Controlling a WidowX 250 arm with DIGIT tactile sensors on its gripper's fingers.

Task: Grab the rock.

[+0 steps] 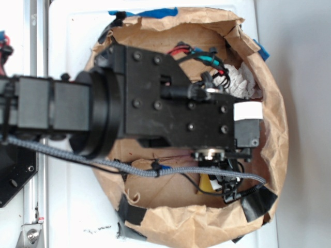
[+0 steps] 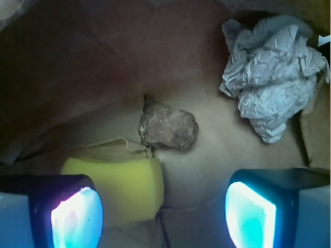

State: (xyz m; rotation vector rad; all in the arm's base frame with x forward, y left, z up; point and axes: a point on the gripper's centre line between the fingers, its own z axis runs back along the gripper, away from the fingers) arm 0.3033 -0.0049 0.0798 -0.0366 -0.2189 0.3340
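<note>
Our gripper [image 2: 163, 209] hangs with jaws spread and empty, the rock [image 2: 169, 128] lying beyond them just beside the yellow sponge [image 2: 121, 188], so we risk pinching the sponge's corner instead if we descend short

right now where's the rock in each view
Exterior: the rock is not visible; the arm covers most of the brown paper bag it would lie in.
Wrist: the rock sits near the picture's centre on the paper floor, ahead of the open jaws, just above the yellow sponge.
Shared landmark: the crumpled white paper wad, upper right in both views.
</note>
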